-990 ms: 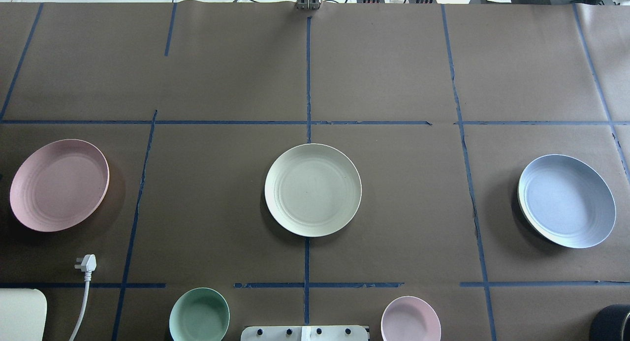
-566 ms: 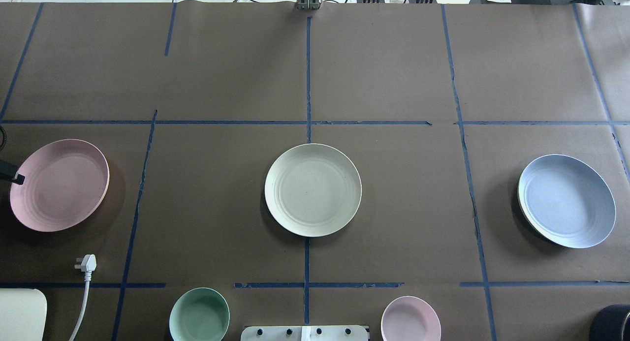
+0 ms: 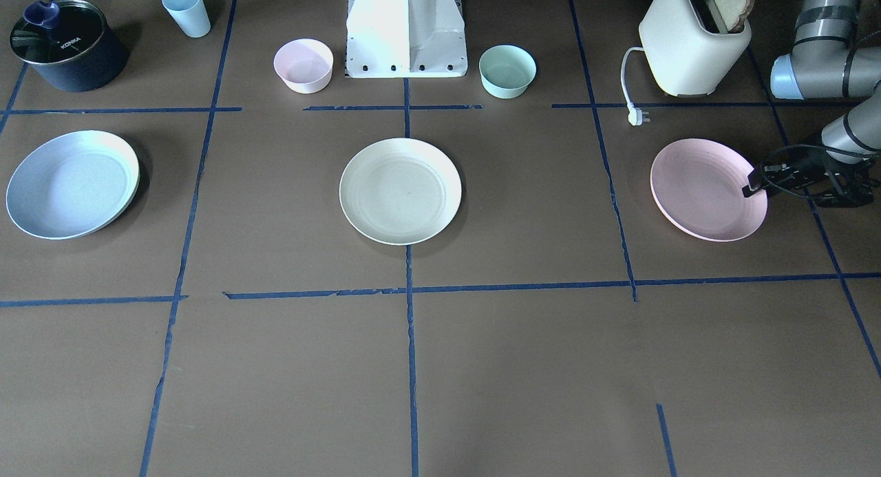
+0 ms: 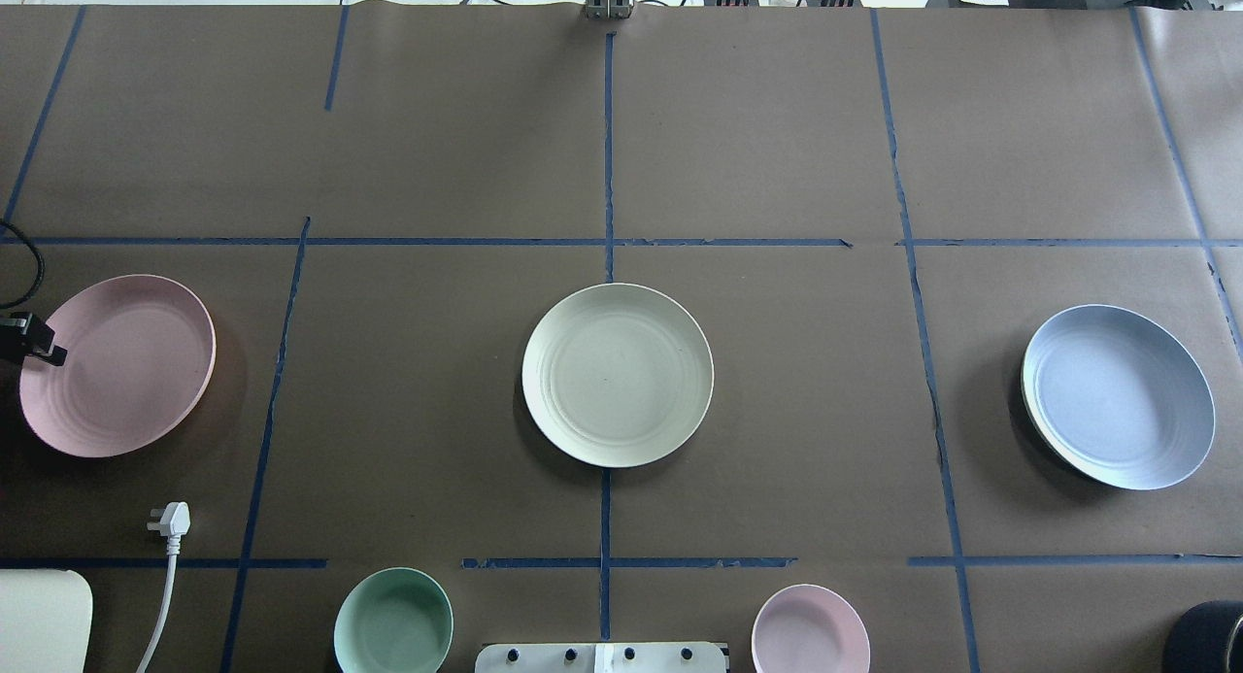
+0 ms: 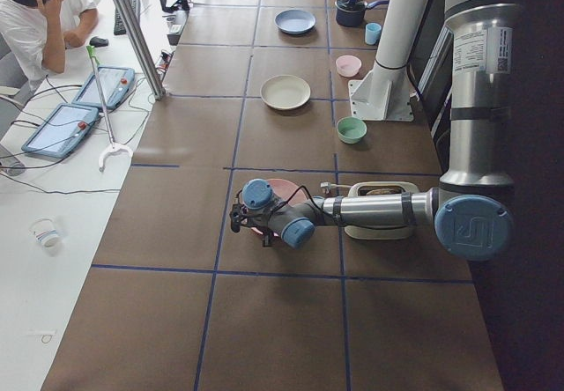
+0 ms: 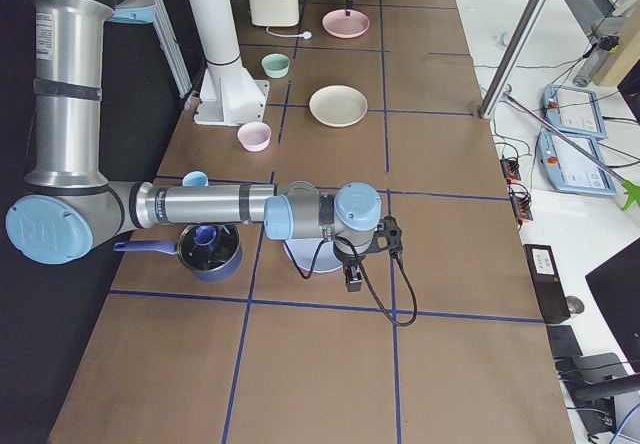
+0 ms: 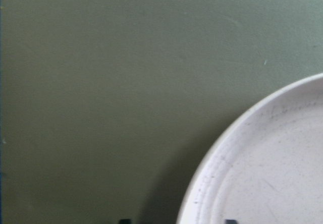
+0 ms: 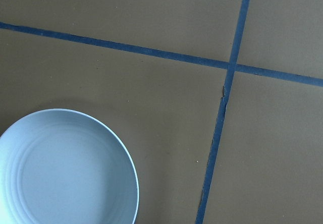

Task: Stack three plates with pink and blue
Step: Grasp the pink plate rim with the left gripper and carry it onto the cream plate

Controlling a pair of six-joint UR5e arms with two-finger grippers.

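- Overhead exterior view: the left gripper point(image 4: 47, 351) now pokes in from the edge of the frame, where a second ago there was only table. It has crept a little further in over the last half second.
- Its two dark fingertips point(image 7: 229, 220) are spread apart in the left wrist view, with nothing held.
- The pink plate point(image 4: 126, 372) lies directly under the left gripper, its outer rim passing between the spread fingers. The plate has not shifted.
- This looks like the approach to a rim grasp, so stacking has yet to begin.
- The cream plate point(image 4: 618, 374) sits well beyond the pink one, further inward from the left gripper. It is the likely base of the stack.
- The blue plate point(image 4: 1122, 396) sits farthest off, alone.
- The right gripper point(image 6: 352, 276) hovers by the blue plate's outer edge. Whether its fingers are apart or together cannot be told.
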